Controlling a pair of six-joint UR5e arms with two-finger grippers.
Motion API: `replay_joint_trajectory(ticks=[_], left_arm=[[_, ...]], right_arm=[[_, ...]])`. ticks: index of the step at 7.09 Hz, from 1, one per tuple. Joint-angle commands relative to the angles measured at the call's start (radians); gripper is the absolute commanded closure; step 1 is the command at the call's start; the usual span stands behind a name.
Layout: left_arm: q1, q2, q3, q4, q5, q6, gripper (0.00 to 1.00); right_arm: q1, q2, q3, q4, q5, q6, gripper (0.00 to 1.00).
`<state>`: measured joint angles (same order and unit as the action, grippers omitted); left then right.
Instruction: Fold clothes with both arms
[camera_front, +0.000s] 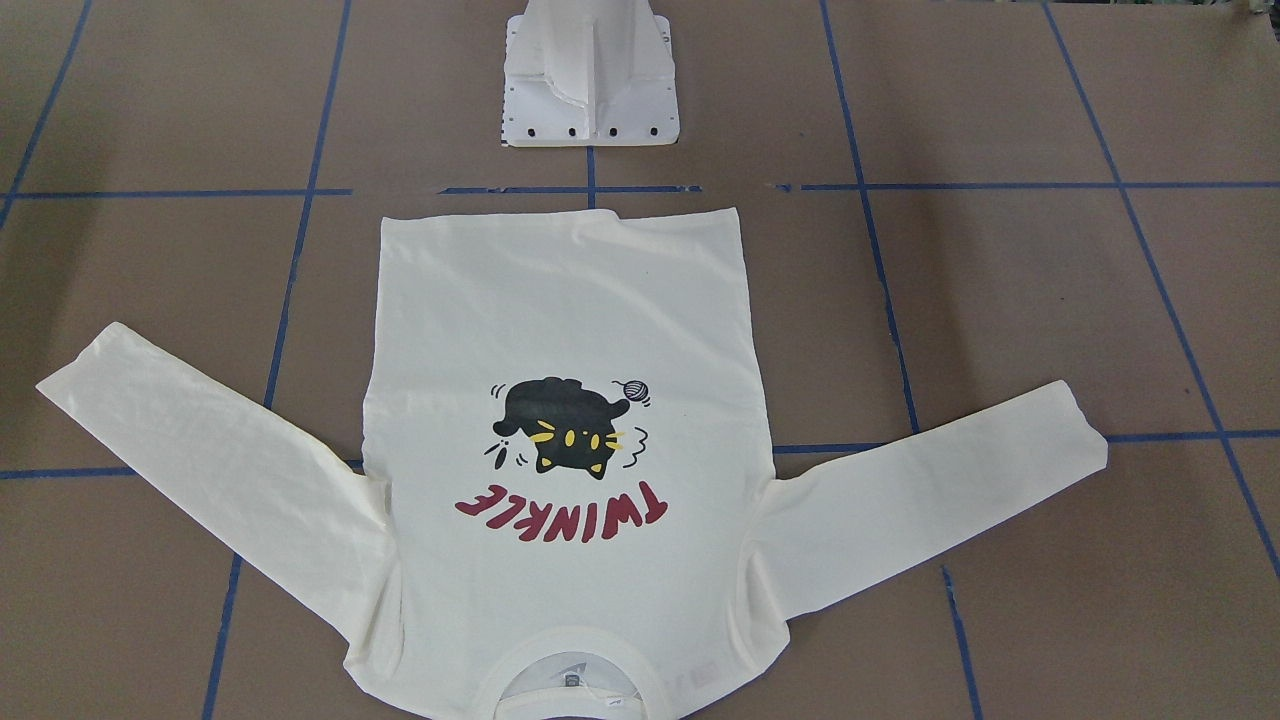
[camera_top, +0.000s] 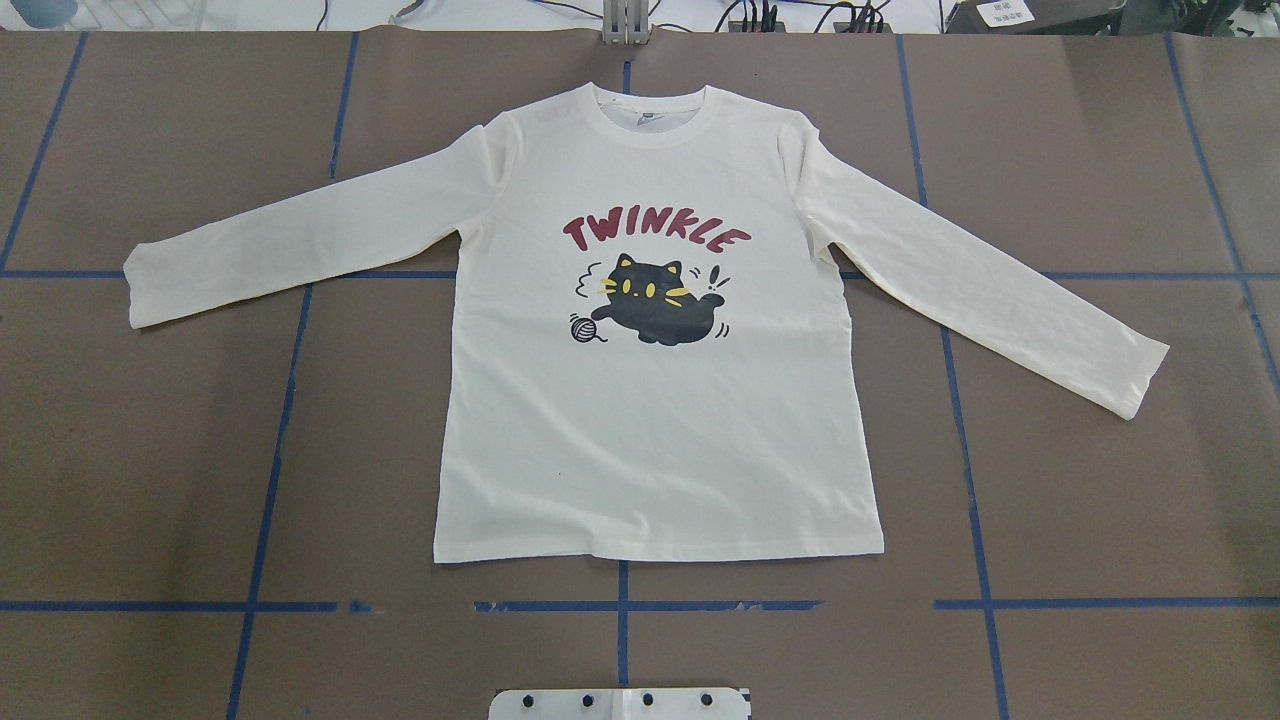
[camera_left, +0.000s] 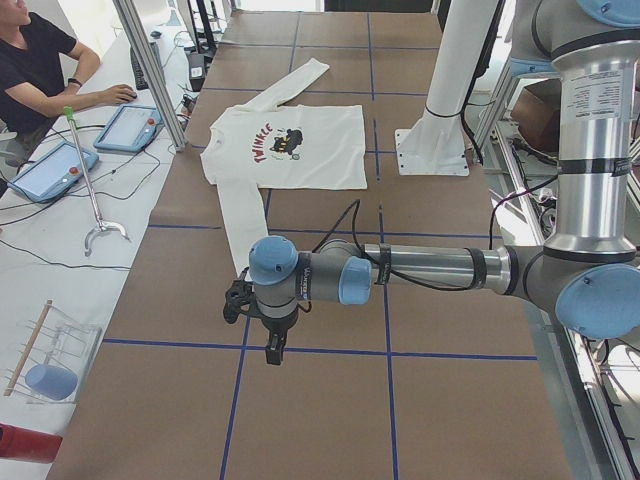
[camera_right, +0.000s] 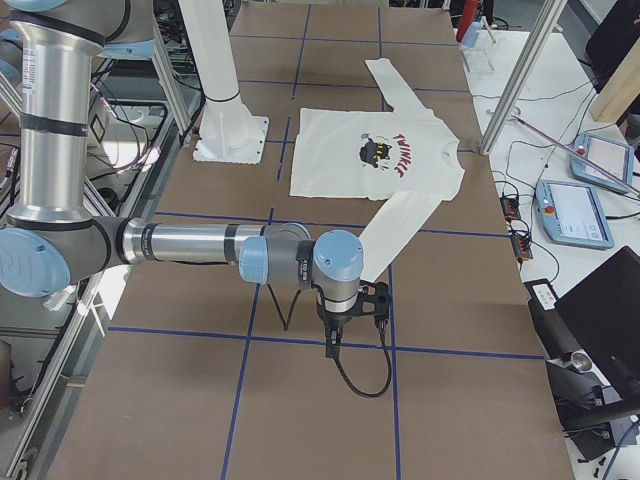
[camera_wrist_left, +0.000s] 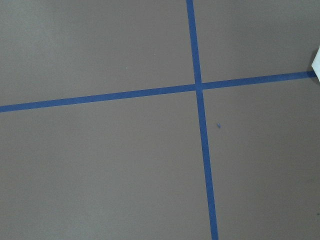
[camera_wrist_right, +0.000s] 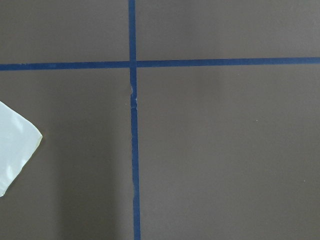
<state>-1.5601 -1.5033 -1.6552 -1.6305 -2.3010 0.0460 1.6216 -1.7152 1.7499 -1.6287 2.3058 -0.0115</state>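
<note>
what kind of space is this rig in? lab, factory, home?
Most likely a robotics lab workcell. The brown table is gridded with blue tape, two tablet-like control pendants lie on a side bench where a person sits, and one T-shirt is laid out flat.

T-shirt matt cloth; table matt, smooth.

Cream T-shirt lies flat, cat print up, sleeves spread.
</note>
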Motion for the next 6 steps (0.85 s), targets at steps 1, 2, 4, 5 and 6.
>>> replay_joint_trajectory(ticks=[1, 2, 4, 5, 6], left_arm=[[0.000, 0.000, 0.002, 0.000, -0.001, -0.002, 0.00], [0.002, 0.000, 0.002, 0.000, -0.001, -0.002, 0.00], [0.003, -0.018, 0.000, -0.006, -0.001, -0.002, 0.00], [0.003, -0.034, -0.012, -0.012, -0.005, -0.002, 0.00], [0.009, -0.052, 0.000, -0.058, -0.001, -0.006, 0.00]], right_arm=[[0.000, 0.005, 0.002, 0.003, 0.007, 0.007, 0.00], [-0.002, 0.006, 0.003, 0.006, 0.009, 0.010, 0.00], [-0.029, 0.049, 0.028, 0.007, 0.023, 0.021, 0.00], [-0.035, 0.071, 0.016, 0.007, 0.027, 0.021, 0.00], [-0.060, 0.065, 0.007, 0.057, 0.071, 0.034, 0.00]])
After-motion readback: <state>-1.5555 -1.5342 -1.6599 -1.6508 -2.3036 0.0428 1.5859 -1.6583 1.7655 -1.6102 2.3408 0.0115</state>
